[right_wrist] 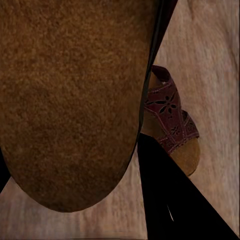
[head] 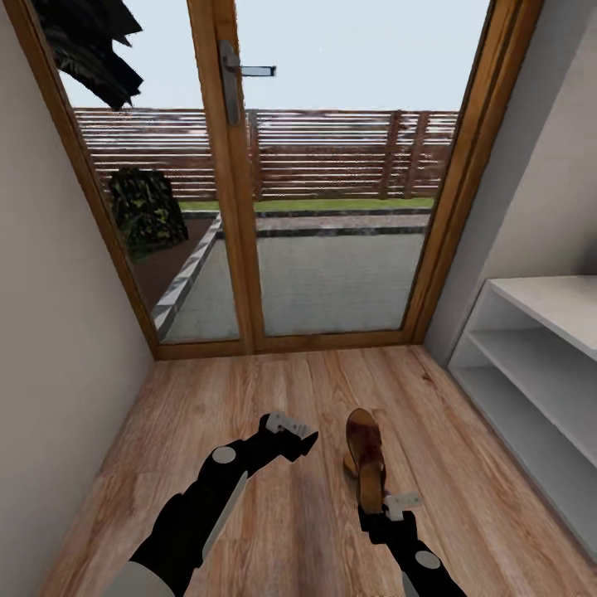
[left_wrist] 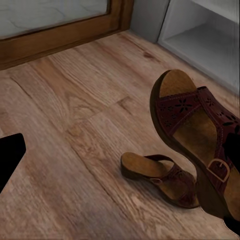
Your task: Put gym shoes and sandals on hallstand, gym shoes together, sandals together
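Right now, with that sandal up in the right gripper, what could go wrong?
The right gripper holds the raised sandal by its heel end only, so it may tilt or slip out on the way to the hallstand. The second sandal lies on the floor right beneath; lowering could knock it.

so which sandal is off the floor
The sandal held in the right gripper, raised with its toe pointing away. The other sandal lies flat on the floor below it.
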